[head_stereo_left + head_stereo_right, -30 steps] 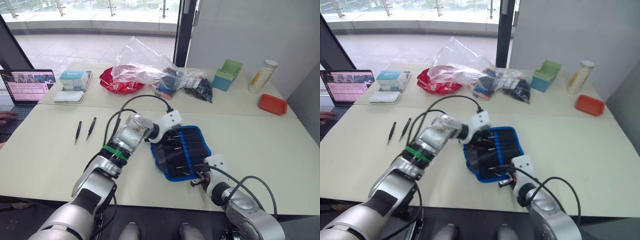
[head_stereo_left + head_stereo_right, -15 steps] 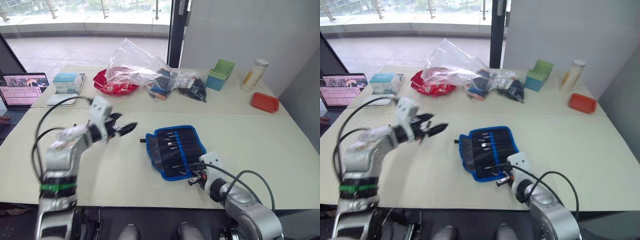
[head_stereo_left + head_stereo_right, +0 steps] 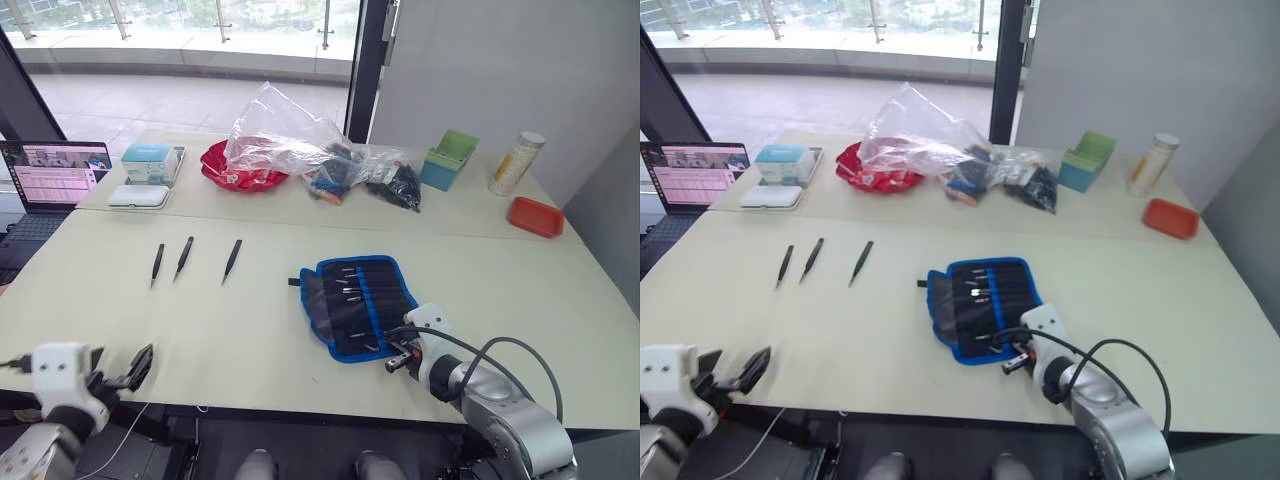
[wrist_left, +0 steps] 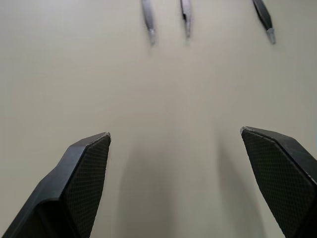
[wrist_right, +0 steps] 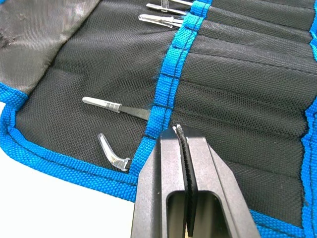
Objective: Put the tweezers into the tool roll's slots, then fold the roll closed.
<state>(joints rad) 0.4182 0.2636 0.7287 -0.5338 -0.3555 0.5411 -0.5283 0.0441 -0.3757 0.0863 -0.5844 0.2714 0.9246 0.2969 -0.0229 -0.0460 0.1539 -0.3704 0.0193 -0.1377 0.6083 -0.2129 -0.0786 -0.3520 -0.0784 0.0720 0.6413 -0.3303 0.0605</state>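
The tool roll (image 3: pixel 358 305) is lying open and flat on the tabletop (image 3: pixel 520 280), its inner face up, blue border all round and a blue centre stripe running across the row of slots (image 5: pixel 237 74). Several tweezers are sitting in the slots already — in the right wrist view their tips are poking out past the stripe, a straight one (image 5: pixel 116 106) and a curved one (image 5: pixel 113 154) near the roll's edge, more further along.

The right tool (image 5: pixel 182 148) is hovering low over the near end of the roll, right at the centre stripe, with its two black fingers pressed together and nothing between them. In the head views it (image 3: pixel 400 355) is sitting at the roll's near edge.

Three loose tweezers (image 3: pixel 231 261) are lying side by side on the bare tabletop to the left of the roll, well apart from it, tips pointing toward the robot.

The left tool (image 3: pixel 130 368) is hanging off the near left edge of the tabletop, well short of the loose tweezers, its fingers (image 4: pixel 81 178) spread wide apart and gripping nothing — the three tweezer tips are showing beyond them.

At the far side, a clear plastic bag (image 3: pixel 290 140), a laptop (image 3: pixel 55 172) and a green box (image 3: pixel 450 158) are standing.
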